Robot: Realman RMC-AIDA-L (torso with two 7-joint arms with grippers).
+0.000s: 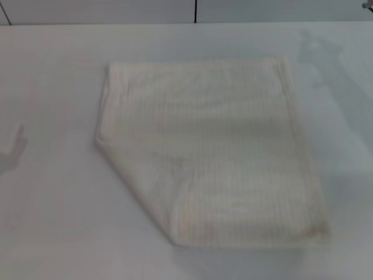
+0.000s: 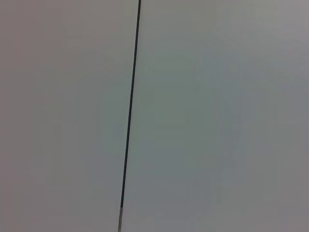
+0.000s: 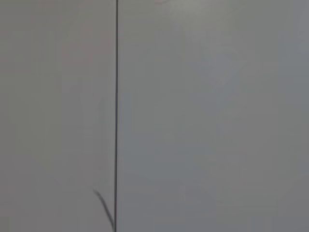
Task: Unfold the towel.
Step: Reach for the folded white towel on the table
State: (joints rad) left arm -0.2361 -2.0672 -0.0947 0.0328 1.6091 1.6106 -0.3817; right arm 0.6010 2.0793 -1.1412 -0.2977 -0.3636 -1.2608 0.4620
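The towel [image 1: 213, 151] is a large cream-white cloth with faint ribbed stripes, lying flat in the middle of the white table [image 1: 52, 221] in the head view. Its near left corner is folded over, which leaves a slanted edge from the left side down to the front. Neither gripper shows in any view. Only faint shadows fall on the table at the far left and at the back right. Both wrist views show a plain pale panel with one thin dark seam and no towel.
The table's back edge meets a pale wall [image 1: 116, 10] with a dark vertical seam [image 1: 195, 10]. A dark seam crosses the left wrist view [image 2: 130, 116] and the right wrist view [image 3: 116, 96].
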